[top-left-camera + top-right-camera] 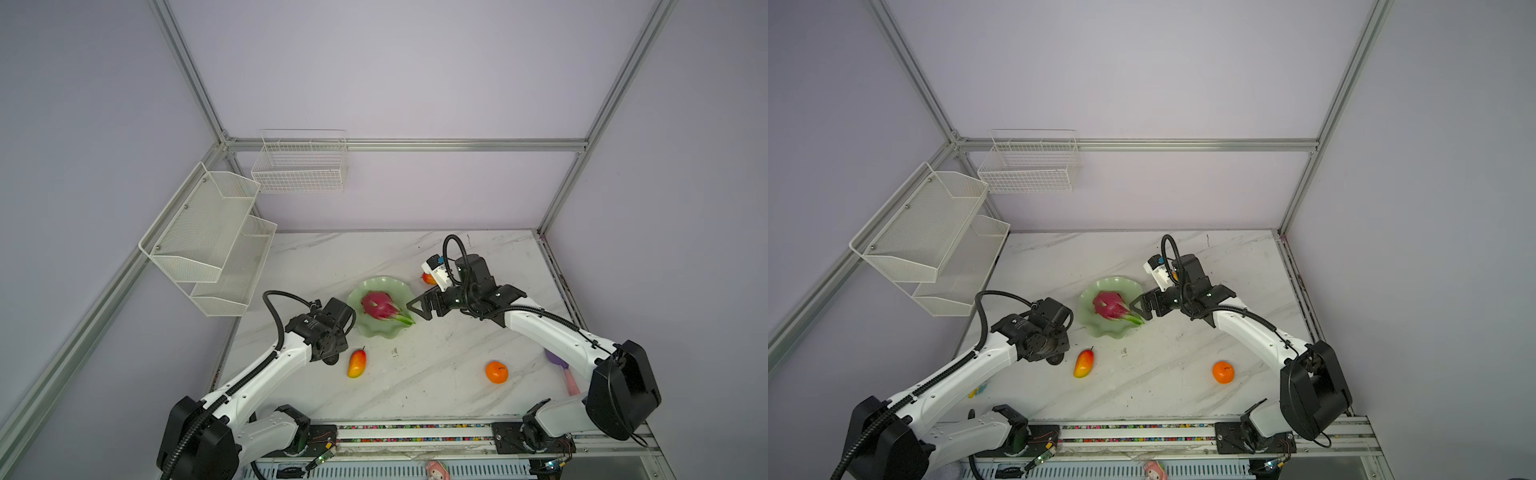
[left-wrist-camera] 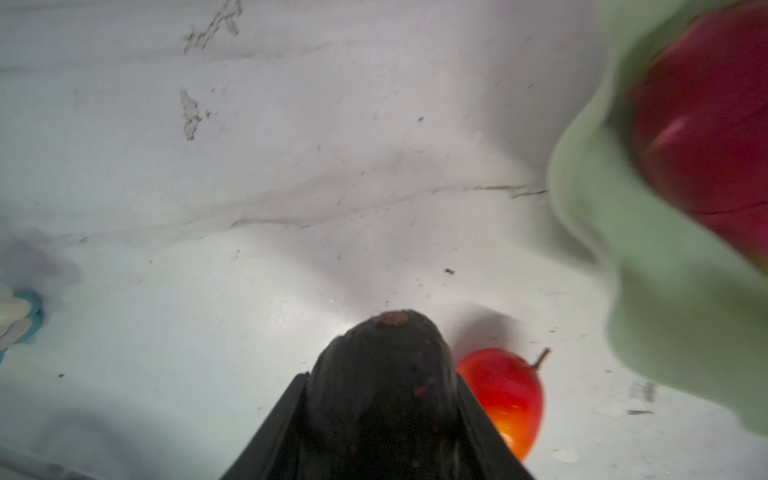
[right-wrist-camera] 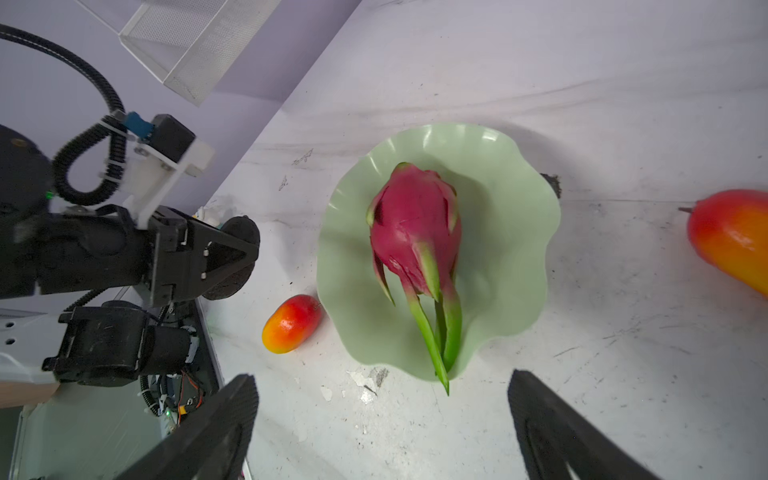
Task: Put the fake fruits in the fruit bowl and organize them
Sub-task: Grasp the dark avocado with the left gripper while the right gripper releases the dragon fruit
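1. The left claw is clenched on the avocado, and the fruit's blunt end pokes out past the fingertips. That wrist view is blurred, but the avocado hangs clear of the table.
2. The right claw is released, its fingers spread wide with nothing between them.
3. Done so far: the dragon fruit lies on its side in the fruit bowl, just ahead of the right claw. Its green tips reach over the rim toward that claw's open gap.
4. In hand: the avocado. The bowl sits near the left claw, ahead and off to one side, so we judge the carry a short one.
5. Left on the table:
   - the near mango, just beside the left claw and close to the bowl's rim, but outside it;
   - the far mango, out to the side of the right claw, apart from the bowl;
   - the tangerine, well behind the right claw, beside its forearm.
6. We reckon one fruit of five is home, one is on its way and three are untouched. With the dragon fruit filling the bowl's middle, the rest will likely need tucking round it.
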Controlling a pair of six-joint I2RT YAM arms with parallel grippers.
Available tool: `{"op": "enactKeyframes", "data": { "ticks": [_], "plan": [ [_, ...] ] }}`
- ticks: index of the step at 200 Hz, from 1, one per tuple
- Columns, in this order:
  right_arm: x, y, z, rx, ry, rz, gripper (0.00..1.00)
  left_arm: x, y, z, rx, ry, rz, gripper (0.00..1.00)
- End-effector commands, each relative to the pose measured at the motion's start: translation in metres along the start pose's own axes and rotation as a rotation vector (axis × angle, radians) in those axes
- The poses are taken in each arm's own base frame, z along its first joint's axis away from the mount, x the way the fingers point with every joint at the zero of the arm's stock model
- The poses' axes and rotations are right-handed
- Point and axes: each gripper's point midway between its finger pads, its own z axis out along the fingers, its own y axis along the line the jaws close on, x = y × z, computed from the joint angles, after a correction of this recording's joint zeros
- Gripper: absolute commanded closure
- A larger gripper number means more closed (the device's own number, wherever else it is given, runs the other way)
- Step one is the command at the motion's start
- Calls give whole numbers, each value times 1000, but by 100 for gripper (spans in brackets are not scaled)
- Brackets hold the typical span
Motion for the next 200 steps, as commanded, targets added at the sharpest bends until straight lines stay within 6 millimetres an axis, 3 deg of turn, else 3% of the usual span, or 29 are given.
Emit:
{"op": "enactKeyframes", "data": {
  "ticks": [1,24,77,132,137,183,200],
  "plan": [
    [-12,8,-5,-15,-75,-27,3,-42,-62,-35,269,-116,-65,60],
    [-14,9,-4,-32,-106,-20,3,-57,-90,-33,360,-150,-123,60],
    [-9,22,-10,-103,-131,-14,3,-80,-122,-15,384,-200,-199,59],
    [-2,19,-5,-101,-109,-3,3,-84,-136,2,367,-182,-208,58],
    [-2,19,-6,-100,-111,-8,3,-79,-137,14,340,-160,-196,58],
    [-10,19,-5,-91,-117,-24,3,-74,-129,25,288,-160,-186,55],
    [-4,15,2,-93,-92,-7,3,-68,-127,28,284,-145,-183,52]
  ]
}}
